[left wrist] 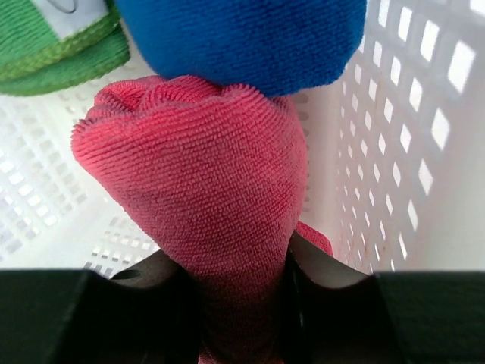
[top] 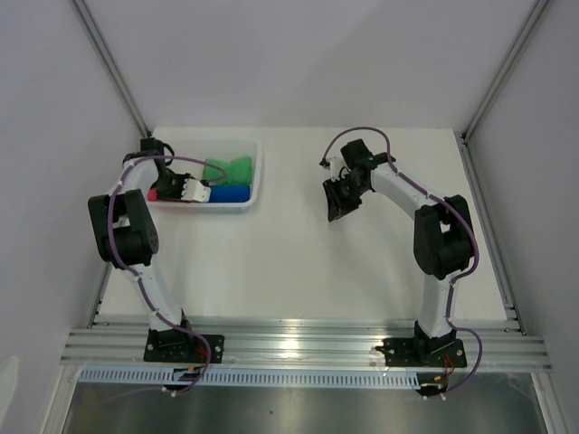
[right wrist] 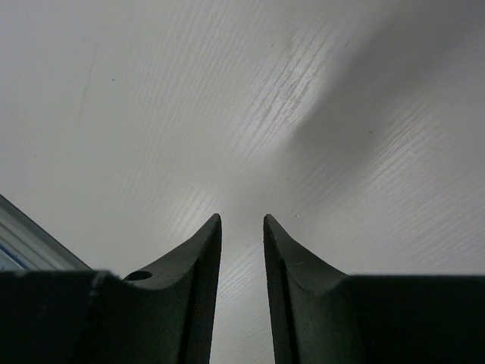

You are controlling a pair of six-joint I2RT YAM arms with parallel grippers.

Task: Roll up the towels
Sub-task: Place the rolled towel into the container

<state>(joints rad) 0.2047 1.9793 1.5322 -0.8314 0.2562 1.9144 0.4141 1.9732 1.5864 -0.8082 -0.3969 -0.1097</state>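
Left fingers (left wrist: pixel 151 277): clenched on the pink towel (left wrist: pixel 197 174), whose bunched cloth fills the gap between them (only their dark upper edges show on either side of the fabric).
Pink towel: inside the white plastic basket (left wrist: pixel 409 114), gathered into a rounded, ribbed lump that rises from the fingers; its top touches the underside of the blue towel.
Blue towel (left wrist: pixel 242 38): in the same basket, just beyond the pink one and pressed against it; in the top view it lies along the basket's near wall.
Green towel (left wrist: pixel 61 53): also in the basket, to the upper left in the left wrist view, its stitched edge facing the camera; from above it sits toward the far side, just behind the blue one.
Basket: at the far left part of the table (top: pixel 298 262), its perforated walls and floor showing around the towels.
Left arm: reaches forward and bends down into the basket's left half.
Right fingers (right wrist: pixel 197 265): released, with a narrow gap between the tips and nothing in it (bare white table shows through).
Right gripper (right wrist: pixel 242 220): hovers over the middle of the table, well apart from the basket.
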